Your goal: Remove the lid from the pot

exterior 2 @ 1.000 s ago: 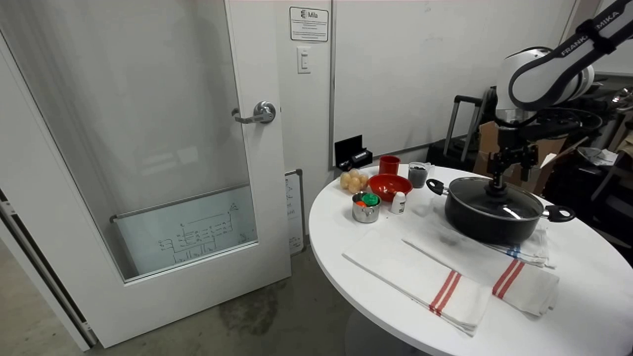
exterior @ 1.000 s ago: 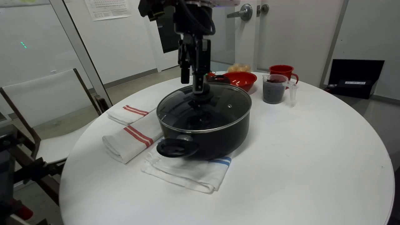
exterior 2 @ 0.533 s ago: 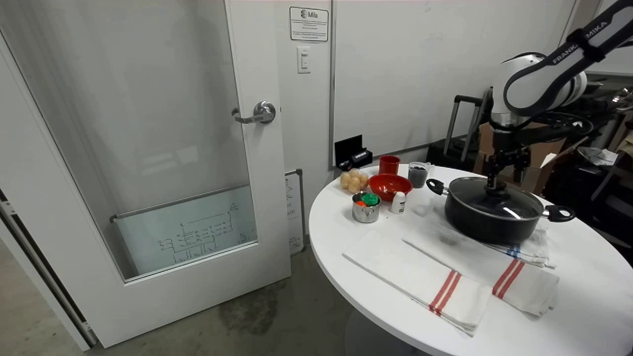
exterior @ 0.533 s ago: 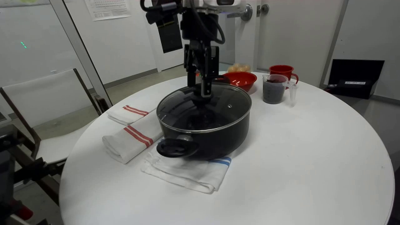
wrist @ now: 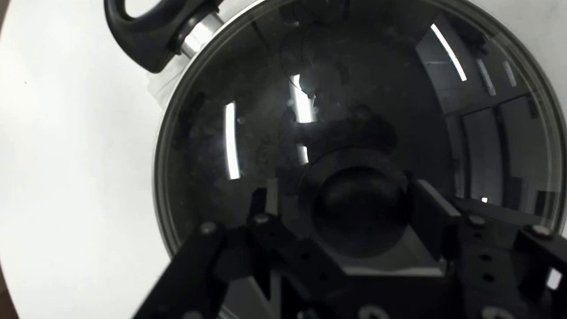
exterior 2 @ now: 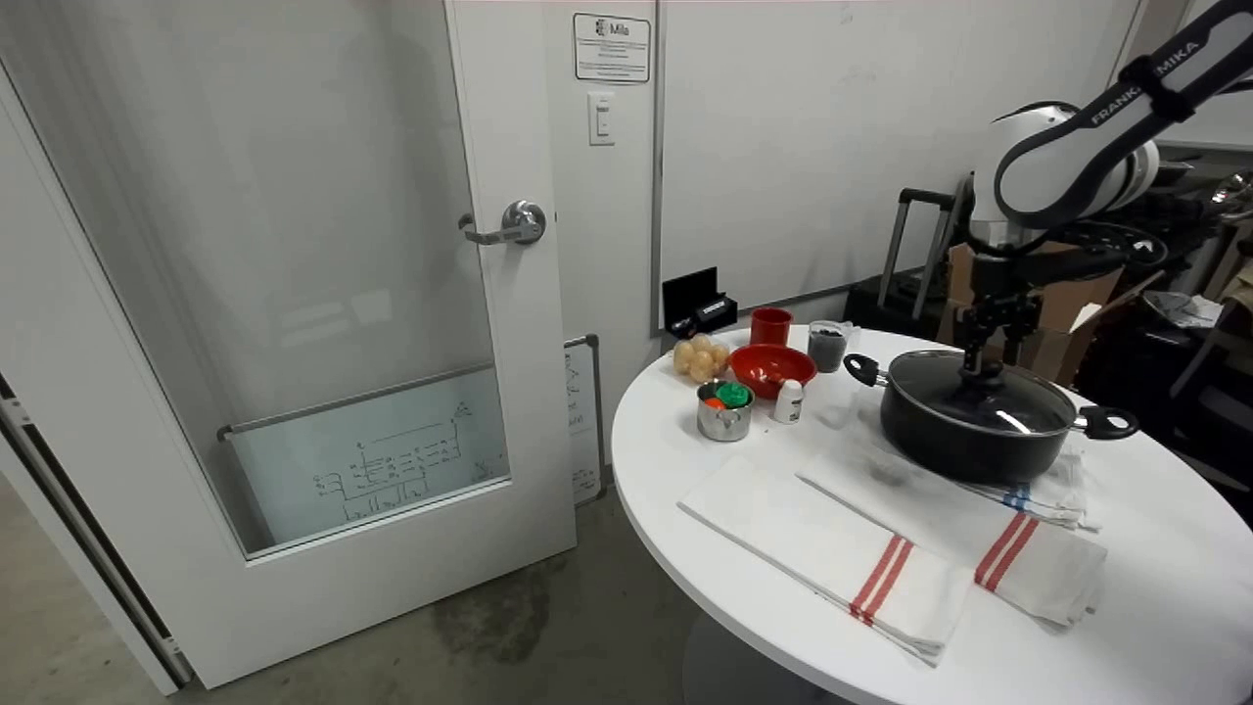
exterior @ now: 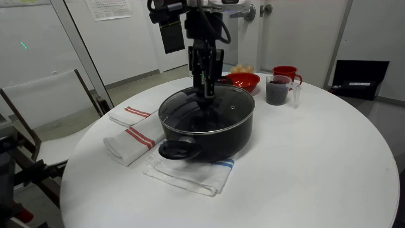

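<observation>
The black pot (exterior: 234,139) stands on a folded towel, covered by its glass lid (exterior: 226,118) with a metal rim. At the lid's centre is a round black knob (wrist: 359,217). My gripper (exterior: 203,91) points straight down over the lid, its two fingers on either side of the knob. In the wrist view the right-hand finger (wrist: 436,217) is close against the knob or touching it. A gap shows between the knob and the left-hand finger (wrist: 271,197), so the jaws stand partly open. The lid lies flat on the pot in both exterior views.
White towels with red stripes (exterior: 139,137) lie beside the pot. Behind it are a red bowl (exterior 2: 773,369), a measuring cup (exterior: 277,93) and a red mug (exterior: 286,72). A metal cup (exterior 2: 724,423) and a white bottle (exterior 2: 789,403) stand near the bowl.
The gripper has shifted a little sideways and down over the knob, and is still moving slowly. Its fingers have drawn closer together in the last half second. Pot and lid have not moved.
</observation>
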{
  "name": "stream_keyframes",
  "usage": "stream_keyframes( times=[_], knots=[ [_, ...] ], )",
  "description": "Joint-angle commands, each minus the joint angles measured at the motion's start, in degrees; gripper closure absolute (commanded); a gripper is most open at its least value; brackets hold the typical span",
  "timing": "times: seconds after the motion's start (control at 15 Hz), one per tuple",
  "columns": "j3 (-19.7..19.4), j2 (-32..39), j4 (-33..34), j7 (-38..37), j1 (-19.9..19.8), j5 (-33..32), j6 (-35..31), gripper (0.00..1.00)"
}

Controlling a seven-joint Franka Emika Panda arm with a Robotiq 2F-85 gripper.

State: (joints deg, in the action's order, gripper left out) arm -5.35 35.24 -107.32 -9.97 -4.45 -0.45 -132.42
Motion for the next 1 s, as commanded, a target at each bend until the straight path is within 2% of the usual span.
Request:
stream_keyframes(
  times=[0.0,0.13,0.67,0.93],
  knots=[
    [0.8,0.6,0.7,2.6,-1.1,2.0,-1.1,0.58],
    [1.0,0.5,0.6,3.0,-1.1,2.7,-1.1,0.74],
    [0.5,-2.7,-1.9,1.7,-0.6,2.7,-0.5,0.75],
    [-0.7,-5.8,-3.7,-1.3,0.7,1.6,1.1,0.75]
  ],
)
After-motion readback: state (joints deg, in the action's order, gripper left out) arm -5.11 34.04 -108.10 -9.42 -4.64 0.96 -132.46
